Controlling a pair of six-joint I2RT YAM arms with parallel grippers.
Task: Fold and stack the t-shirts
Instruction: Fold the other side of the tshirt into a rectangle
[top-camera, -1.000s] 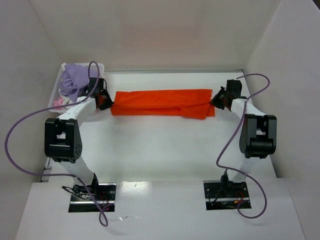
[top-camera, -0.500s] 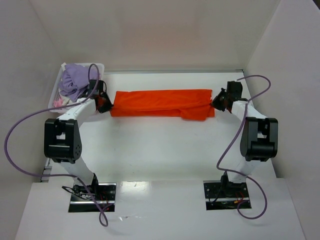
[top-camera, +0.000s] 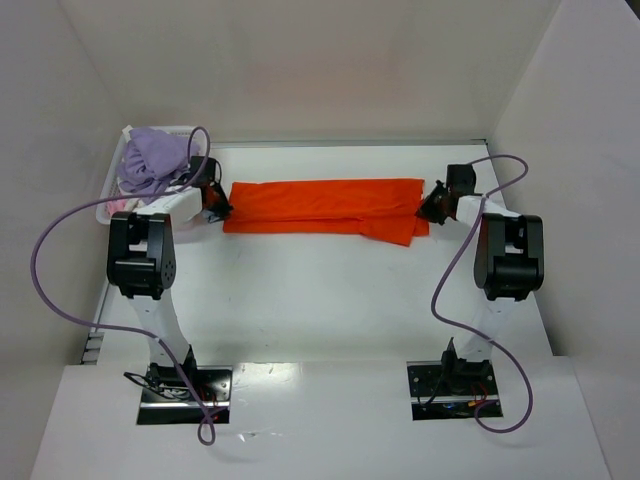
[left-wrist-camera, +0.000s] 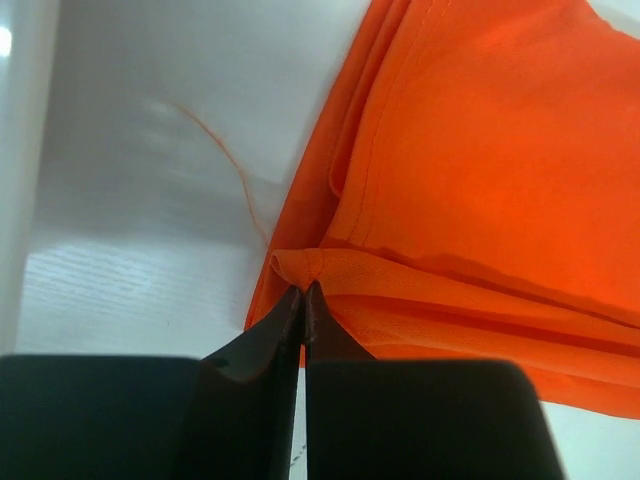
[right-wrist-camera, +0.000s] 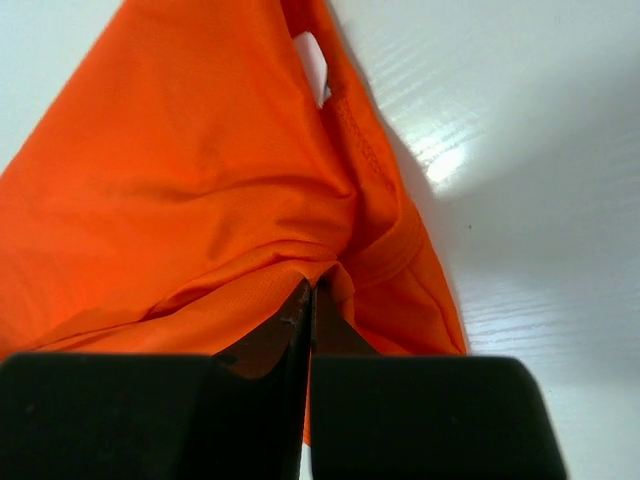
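Work surface: white table, carrying all items.

Task item: one orange t-shirt, folded into a long flat band. It lies stretched between the two grippers, one narrow end at each. An upper flap sticks out on the near side close to the right gripper.

White lattice basket: just outboard of and beyond the left gripper, holding a lilac garment. Its other contents are too small to identify.

Left gripper: jaws together. The shirt's hem puckers right at the tips and appears to be pinched there.

Right gripper: jaws together, clamped on a fold of the orange t-shirt, with cloth draped on both sides of the tips.

Loose orange thread: on the table, ahead of the left gripper's tips and slightly left.
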